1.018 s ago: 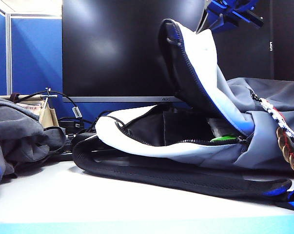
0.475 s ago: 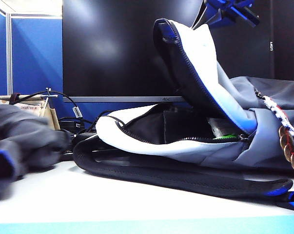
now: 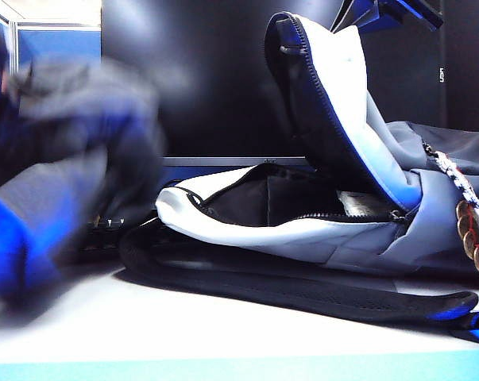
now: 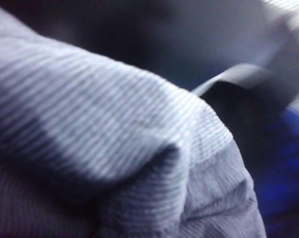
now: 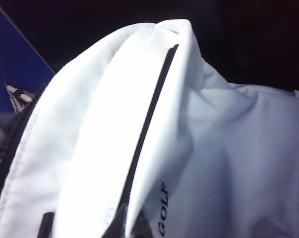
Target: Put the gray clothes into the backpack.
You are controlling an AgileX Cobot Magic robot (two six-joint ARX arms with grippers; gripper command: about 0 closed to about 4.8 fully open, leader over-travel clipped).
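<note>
- The gray clothes point(image 3: 64, 175), a rumpled dark heather-gray garment with bright blue inner side, hang off the table at nine o'clock in the exterior view, blurred; your left wrist view is filled by the ribbed gray fabric point(image 4: 104, 139) close up.
- The left gripper itself shows in neither view. You cannot see its jaws; from the raised garment I judge them closed on the gray clothes.
- The backpack point(image 3: 303, 238), large, soft, pale gray-white with black zipper and black padded back, lies on the white table point(image 3: 183, 333) at centre to three o'clock, right beside the garment, mouth open toward nine o'clock.
- The right gripper point(image 3: 386, 12) sits at one o'clock, holding the backpack's flap point(image 3: 334, 95) upright; its jaws are hidden by fabric, judged clamped on the flap.
- Step in hand: carrying the garment. The next move calls for you to bring it across into the opening, below the lifted flap, without snagging the zipper.
- Legible writing: "GOLF" point(image 5: 163, 208) printed on the white flap.
</note>
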